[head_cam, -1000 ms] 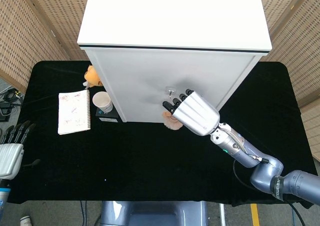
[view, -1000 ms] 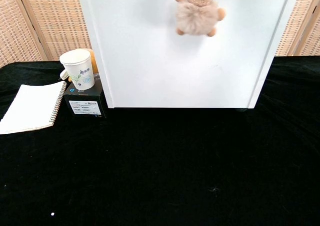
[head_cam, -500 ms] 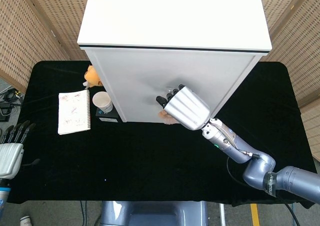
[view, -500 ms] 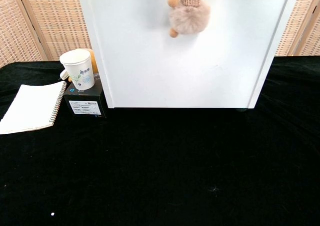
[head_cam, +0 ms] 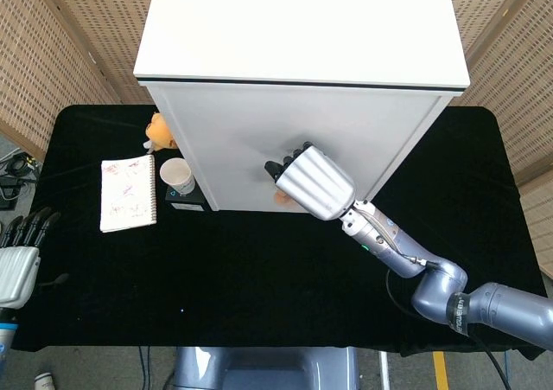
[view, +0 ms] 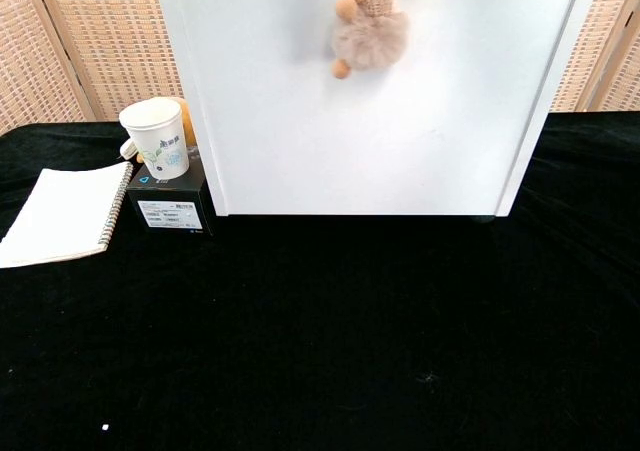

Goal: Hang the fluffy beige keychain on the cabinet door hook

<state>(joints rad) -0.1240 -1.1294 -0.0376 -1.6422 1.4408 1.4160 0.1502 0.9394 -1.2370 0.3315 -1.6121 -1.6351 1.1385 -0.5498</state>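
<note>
Fluffy round keychain (view: 368, 33) against smooth door (view: 300, 121)

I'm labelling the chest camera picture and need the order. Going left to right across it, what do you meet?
spiral notebook → small black box with the paper cup standing on it → white cabinet, with the fluffy beige keychain against its door.

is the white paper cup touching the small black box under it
Touching: chest view shows the white paper cup standing directly on the small black box, no gap between its base and the box top.
</note>
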